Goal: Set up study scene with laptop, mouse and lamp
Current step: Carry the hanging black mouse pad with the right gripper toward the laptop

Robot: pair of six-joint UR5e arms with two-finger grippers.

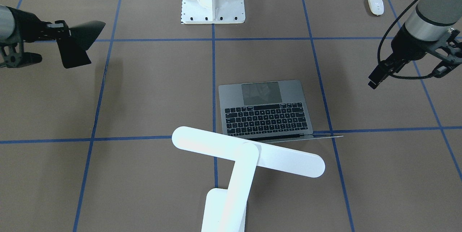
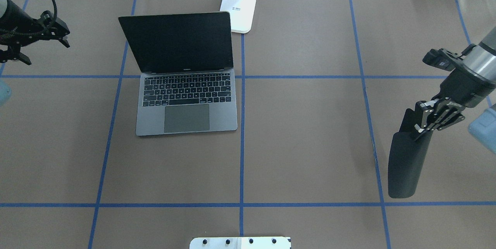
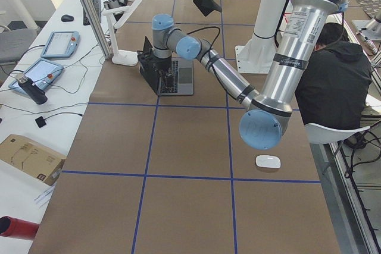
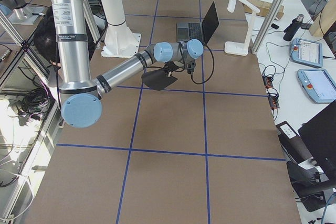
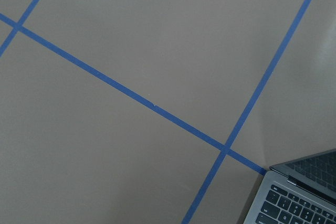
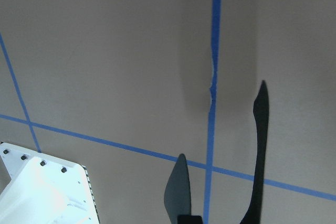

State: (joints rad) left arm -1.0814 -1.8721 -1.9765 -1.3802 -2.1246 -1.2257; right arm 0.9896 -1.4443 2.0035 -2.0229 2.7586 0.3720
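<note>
The grey laptop [image 2: 186, 102] with black keys sits open, its dark screen tilted back. The white lamp [image 2: 239, 12] stands upright just beside the screen's far corner, its slanted arm carrying a long flat bar head. The glossy white oval mouse [image 1: 375, 4] lies well apart from both, on the robot's left side.

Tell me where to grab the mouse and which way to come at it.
Grip the mouse across its two long flanks at mid-length, coming straight down from above. It lies flat and low on the table, so a sideways approach has little to catch, and the flanks are its narrowest span. Nothing on the table crowds it, so there should be room on both sides.
</note>
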